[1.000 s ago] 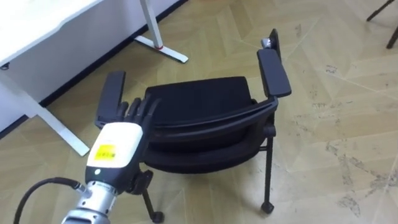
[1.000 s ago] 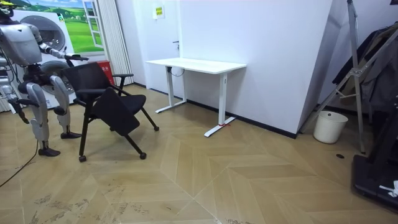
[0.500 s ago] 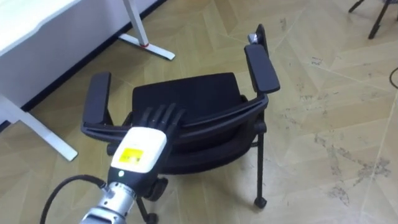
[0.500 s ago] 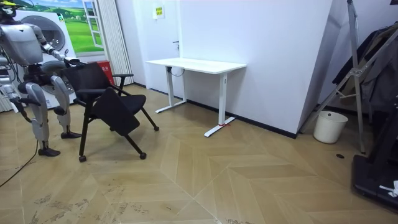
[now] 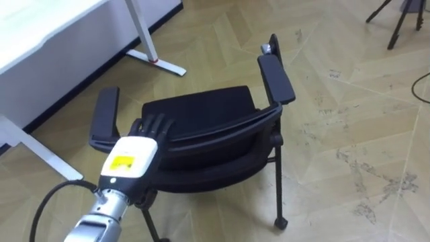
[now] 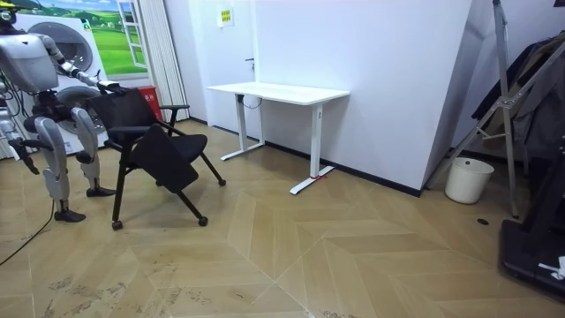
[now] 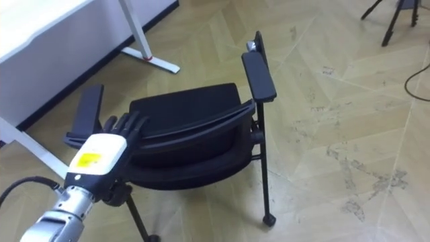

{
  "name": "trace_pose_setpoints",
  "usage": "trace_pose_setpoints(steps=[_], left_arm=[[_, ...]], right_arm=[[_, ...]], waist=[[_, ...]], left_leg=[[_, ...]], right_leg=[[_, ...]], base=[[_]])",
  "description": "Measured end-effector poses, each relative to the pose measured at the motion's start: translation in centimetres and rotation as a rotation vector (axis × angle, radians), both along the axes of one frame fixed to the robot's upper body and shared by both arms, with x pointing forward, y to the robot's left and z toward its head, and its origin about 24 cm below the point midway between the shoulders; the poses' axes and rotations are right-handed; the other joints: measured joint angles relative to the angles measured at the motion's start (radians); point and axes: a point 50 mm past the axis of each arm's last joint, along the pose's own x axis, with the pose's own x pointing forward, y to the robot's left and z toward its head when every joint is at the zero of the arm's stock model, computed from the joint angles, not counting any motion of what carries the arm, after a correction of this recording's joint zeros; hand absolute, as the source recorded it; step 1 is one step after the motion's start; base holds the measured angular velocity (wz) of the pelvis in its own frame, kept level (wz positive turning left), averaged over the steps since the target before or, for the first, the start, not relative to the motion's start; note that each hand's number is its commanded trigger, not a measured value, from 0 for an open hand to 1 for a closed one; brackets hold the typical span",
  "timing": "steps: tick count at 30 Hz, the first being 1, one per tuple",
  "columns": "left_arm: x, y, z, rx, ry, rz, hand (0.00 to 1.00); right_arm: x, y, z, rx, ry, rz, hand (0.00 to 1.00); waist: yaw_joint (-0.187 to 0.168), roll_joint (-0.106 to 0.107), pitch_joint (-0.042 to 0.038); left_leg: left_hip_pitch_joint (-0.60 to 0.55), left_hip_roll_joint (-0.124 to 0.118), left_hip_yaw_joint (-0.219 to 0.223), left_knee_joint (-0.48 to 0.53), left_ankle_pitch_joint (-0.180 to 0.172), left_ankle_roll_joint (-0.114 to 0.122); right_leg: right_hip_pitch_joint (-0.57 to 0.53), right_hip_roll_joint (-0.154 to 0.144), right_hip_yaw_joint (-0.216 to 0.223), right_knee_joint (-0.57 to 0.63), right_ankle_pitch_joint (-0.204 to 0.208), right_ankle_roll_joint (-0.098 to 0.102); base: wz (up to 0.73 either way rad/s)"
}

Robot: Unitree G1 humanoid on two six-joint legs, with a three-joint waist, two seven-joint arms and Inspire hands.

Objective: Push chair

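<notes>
Matt black chair (image 5: 201,111); scuffed wooden floor (image 5: 349,87); smooth white desk (image 5: 40,33)

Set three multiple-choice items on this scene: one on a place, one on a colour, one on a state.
1. Where does the left hand rest? A. on the desk B. on the chair's backrest C. on the floor
2. What colour is the chair? A. white B. red C. black
3. How are the hand's fingers? A. stretched out B. in a fist C. round an armrest
Key: 1 B, it lies on the backrest's top; 2 C, all of it is black; 3 A, they lie straight.
</notes>
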Motion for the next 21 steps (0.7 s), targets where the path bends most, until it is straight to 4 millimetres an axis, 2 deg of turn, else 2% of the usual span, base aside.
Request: trace_pose_setpoints(steps=[12,21], left_arm=[[0.5,3.2,-0.4,0.017,-0.036,0.121,0.00],[1.1,3.4,0.0,0.020,-0.064,0.134,0.00]], right_arm=[[0.1,-0.5,0.2,-0.017,-0.012,0.002,0.00],[0.1,-0.5,0.2,-0.019,-0.007,0.022,0.00]], waist=[[0.003,0.002,0.0040],[0.003,-0.004,0.0074]], left_leg=[[0.002,0.000,0.000,0.001,0.000,0.000],[-0.001,0.000,0.000,0.000,0.000,0.000]], right_leg=[[-0.003,0.003,0.022,-0.002,0.001,0.000],[-0.010,0.005,0.033,-0.002,0.002,-0.001]], base=[[-0.02],[-0.03]])
